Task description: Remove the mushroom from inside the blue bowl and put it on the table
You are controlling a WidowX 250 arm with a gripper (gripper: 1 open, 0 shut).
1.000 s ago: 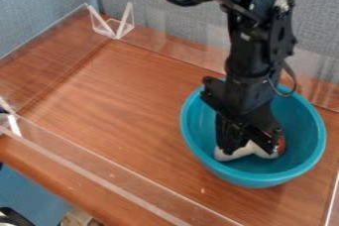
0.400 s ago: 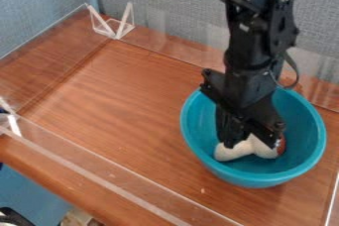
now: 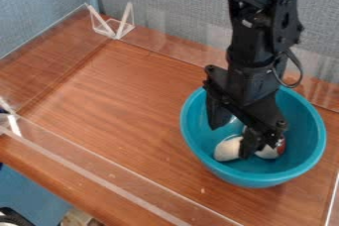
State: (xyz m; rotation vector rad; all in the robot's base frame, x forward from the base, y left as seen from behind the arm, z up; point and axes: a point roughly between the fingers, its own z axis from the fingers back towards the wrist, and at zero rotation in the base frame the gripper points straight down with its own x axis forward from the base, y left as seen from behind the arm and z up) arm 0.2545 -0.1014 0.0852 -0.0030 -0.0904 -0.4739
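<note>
The mushroom (image 3: 235, 148) is lying on its side at the bottom of the blue bowl (image 3: 302, 152), cream stem showing toward the bowl's near-left wall and the brown cap partly hidden behind the tool's fingers. It is looking like a small, light toy, probably hard or slightly springy plastic with a smooth skin, so it is likely to roll or squirt sideways on the glossy curved floor of the bowl if it is squeezed off-centre. The thick stem is offering the straightest, most parallel sides, and I would judge that to be the place to take hold, or else across the cap's widest part; the rounded top of the cap is giving the pads little to bite on. The tool (image 3: 261, 137) is hanging just above the mushroom, pointing down into the bowl, with its fingers spread apart and nothing pinched between them. Whether a fingertip is touching the cap I cannot tell. The bowl itself is looking light and smooth, and may slide on the polished wood if it is pushed from within. It is sitting near the right front corner of the surface (image 3: 106, 91), whose low clear walls are running along the edges, leaving a broad stretch of wood open to the left.
</note>
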